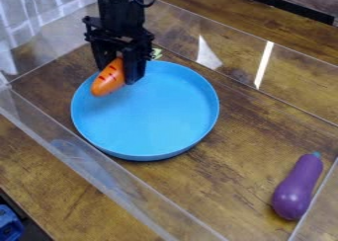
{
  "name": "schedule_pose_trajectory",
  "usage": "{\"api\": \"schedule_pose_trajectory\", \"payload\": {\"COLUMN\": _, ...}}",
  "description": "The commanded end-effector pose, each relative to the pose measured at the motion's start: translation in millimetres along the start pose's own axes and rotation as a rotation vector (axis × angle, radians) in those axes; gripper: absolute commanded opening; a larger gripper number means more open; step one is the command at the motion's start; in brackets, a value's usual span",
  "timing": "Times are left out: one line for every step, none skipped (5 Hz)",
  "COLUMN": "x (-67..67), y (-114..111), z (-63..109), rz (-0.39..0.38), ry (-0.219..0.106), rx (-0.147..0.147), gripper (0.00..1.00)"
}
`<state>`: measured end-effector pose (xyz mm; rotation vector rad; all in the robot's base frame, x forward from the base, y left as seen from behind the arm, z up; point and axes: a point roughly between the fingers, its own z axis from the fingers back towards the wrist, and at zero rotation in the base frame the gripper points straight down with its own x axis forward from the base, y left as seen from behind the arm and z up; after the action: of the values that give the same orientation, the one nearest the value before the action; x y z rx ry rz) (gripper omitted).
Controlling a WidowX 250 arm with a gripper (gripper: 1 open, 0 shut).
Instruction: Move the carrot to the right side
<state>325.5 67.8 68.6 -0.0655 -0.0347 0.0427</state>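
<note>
Clearly small orange carrot [107, 81], tapered, tilted, pinched by gripper [117, 72]

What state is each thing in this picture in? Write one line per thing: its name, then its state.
Pincer: pointing down, shut on the carrot.
Carrot: held in the pincer, lifted above the plate's left rim, tilted.
Plate: flat on the table, nothing lying in it.
Eggplant: lying on the table, right of the plate, apart from it.
</note>
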Motion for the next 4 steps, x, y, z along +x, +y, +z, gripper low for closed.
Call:
{"api": "schedule_pose_trajectory", "payload": {"x": 13.9, "y": -8.5, "z": 35.4, "rz": -0.033, "ry": -0.107, "rx": 0.024, "gripper": 0.0}}
{"api": "schedule_pose_trajectory", "payload": {"x": 14.7, "y": -14.2, "z": 37.5, "rz": -0.046, "ry": -0.105, "rx": 0.024, "gripper": 0.0}}
{"api": "schedule_pose_trajectory", "payload": {"x": 15.9, "y": -20.1, "z": 39.3, "rz": -0.06, "ry": -0.104, "rx": 0.022, "gripper": 0.0}}
{"api": "schedule_pose_trajectory", "payload": {"x": 17.5, "y": -27.3, "z": 41.6, "rz": -0.076, "ry": -0.106, "rx": 0.02, "gripper": 0.0}}
